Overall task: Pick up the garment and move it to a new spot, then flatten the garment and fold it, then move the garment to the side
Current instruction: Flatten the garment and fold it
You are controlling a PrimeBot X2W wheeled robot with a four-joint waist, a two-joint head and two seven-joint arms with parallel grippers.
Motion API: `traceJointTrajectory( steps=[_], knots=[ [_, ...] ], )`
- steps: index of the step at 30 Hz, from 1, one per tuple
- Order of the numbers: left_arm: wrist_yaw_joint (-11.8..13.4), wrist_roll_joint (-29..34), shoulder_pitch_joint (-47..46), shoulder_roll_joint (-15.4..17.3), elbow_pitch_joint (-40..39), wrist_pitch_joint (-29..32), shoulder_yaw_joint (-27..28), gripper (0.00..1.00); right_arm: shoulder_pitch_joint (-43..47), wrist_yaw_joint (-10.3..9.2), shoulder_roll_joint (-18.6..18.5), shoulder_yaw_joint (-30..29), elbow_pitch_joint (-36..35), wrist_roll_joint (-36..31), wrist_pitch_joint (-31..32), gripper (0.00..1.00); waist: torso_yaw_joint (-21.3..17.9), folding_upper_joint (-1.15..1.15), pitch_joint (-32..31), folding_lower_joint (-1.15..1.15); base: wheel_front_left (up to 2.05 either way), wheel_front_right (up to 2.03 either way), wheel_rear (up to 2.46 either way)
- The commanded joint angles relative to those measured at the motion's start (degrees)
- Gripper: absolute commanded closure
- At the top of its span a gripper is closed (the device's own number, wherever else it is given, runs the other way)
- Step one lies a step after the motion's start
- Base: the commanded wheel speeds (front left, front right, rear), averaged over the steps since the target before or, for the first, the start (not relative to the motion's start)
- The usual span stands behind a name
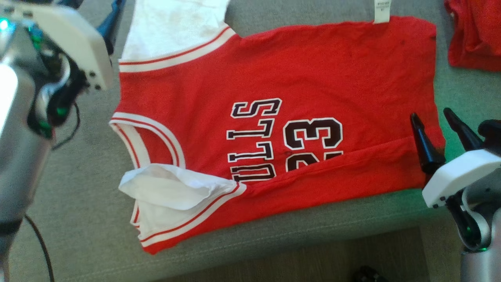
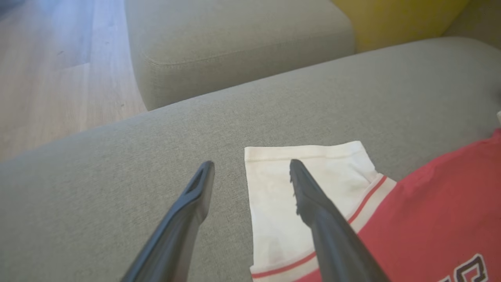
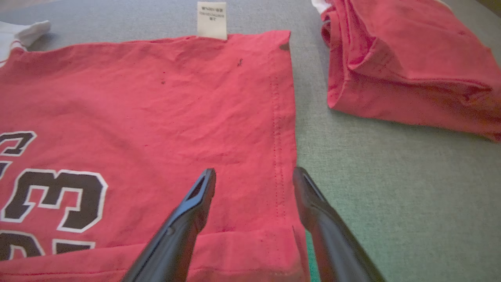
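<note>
Jersey [image 1: 274, 78] on couch [image 1: 78, 196], wrist view shows left claw [image 2: 251, 161] spread over sleeve [image 2: 274, 219]

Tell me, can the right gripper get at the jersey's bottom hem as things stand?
Probably yes: the right gripper hangs open over the hem of the jersey, with nothing between them.

A broad seat of grey-green woven upholstery [image 2: 98, 188] spans the foreground. Behind it stands 1 rounded block cushion in the same grey fabric [image 2: 235, 47], on a pale wood-plank floor [image 2: 58, 70]. A mustard-yellow panel [image 2: 399, 19] rises beyond. Light is soft and even.
</note>
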Motion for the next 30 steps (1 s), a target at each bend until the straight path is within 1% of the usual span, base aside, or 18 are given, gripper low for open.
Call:
traceJointTrajectory(
  steps=[1,5,10,17,28,29,30],
  knots=[
    [-1.5,0.9,-4.4,2.0,1.4,1.0,1.8,0.0,-1.2,-0.02,-0.2,1.3,-2.0,0.2,-0.8,0.0,-1.3,0.0,2.2,-0.01,0.0,0.0,0.0],
    [-4.8,2.0,-10.9,1.2,9.4,1.7,0.2,0.0,-2.1,-0.02,-0.1,1.8,-1.4,0.4,-1.7,0.0,-2.5,0.0,4.3,-0.01,0.0,0.0,0.0],
    [-7.6,2.5,-15.8,0.0,16.9,2.6,-1.3,0.0,-3.0,-0.02,0.0,2.4,-0.6,0.8,-2.6,0.0,-3.6,0.0,6.1,-0.01,0.0,0.0,0.0],
    [-9.1,3.6,-19.6,-0.8,23.9,2.8,-2.9,0.0,-4.1,-0.02,0.1,2.9,0.1,1.0,-3.5,0.0,-4.8,0.0,7.5,-0.01,0.0,0.0,0.0],
    [-11.9,3.3,-21.6,-1.9,29.0,2.8,-5.1,0.0,-5.2,-0.02,0.1,3.1,1.0,0.9,-3.6,0.0,-5.7,0.0,7.5,-0.01,0.0,0.0,0.0],
    [-12.1,3.2,-21.7,-1.9,29.2,2.9,-5.3,0.1,-5.3,-0.02,0.1,3.2,1.0,0.8,-3.6,0.0,-5.8,0.0,7.6,-0.01,0.0,0.0,0.0],
    [-12.3,3.1,-21.8,-2.0,29.4,3.0,-5.6,0.39,-5.5,-0.02,0.1,3.3,1.1,0.8,-3.6,0.0,-5.9,0.0,7.6,-0.01,0.0,0.0,0.0]
  ],
)
